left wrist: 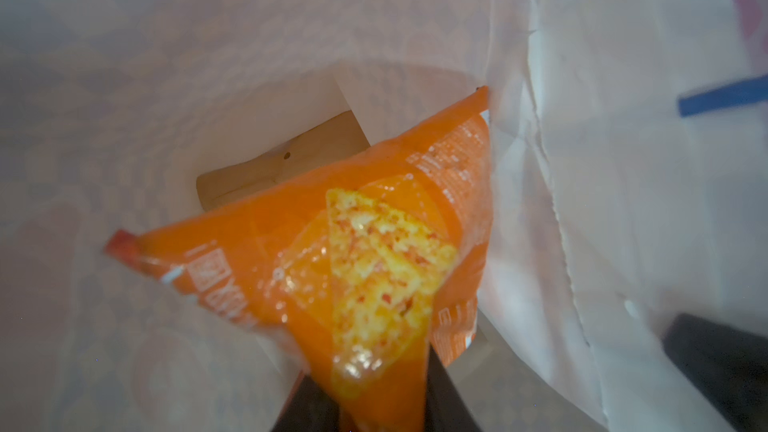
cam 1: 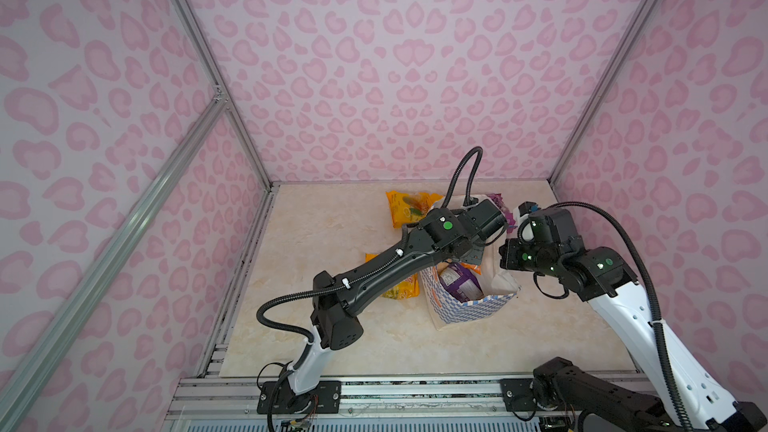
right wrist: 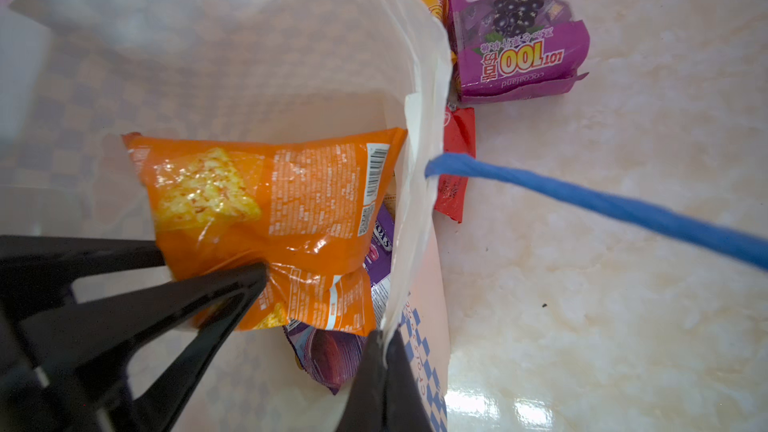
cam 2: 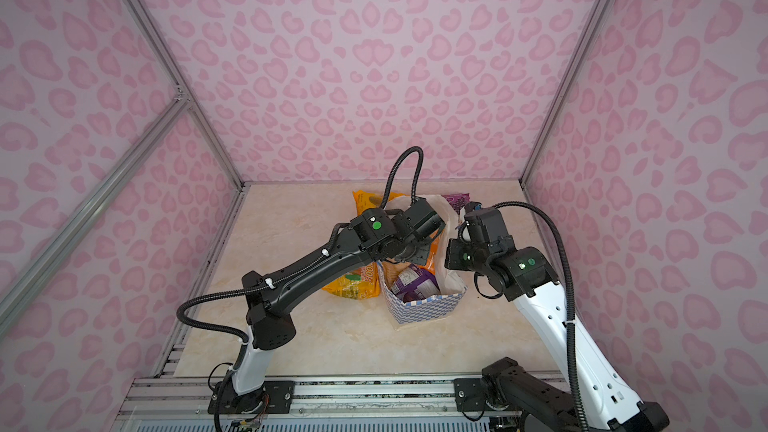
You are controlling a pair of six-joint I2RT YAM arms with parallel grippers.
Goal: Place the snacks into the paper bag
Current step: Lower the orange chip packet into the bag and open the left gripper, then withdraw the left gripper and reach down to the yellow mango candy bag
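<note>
Your left gripper [right wrist: 212, 268] is down inside the bag [cam 1: 465, 309], fingers clamped on one end of the orange packet [right wrist: 291, 201], which sits between the white walls over the purple packet [cam 1: 459, 282] at the bottom. Your right gripper [right wrist: 384, 351] is closed tight on the bag's rim, the paper pinched between its fingers, and a blue handle [right wrist: 582, 197] runs out past it. The bag stands upright with its mouth open near the middle of the table [cam 1: 332, 243]. Outside it, the red packet [right wrist: 455, 168] lies close against the wall and the grape packet [right wrist: 519, 31] just beyond. One yellow packet [cam 1: 407, 207] lies toward the far wall. A second yellow packet [cam 1: 401, 288] lies just left of the bag, partly under your left arm [cam 1: 374, 272].
</note>
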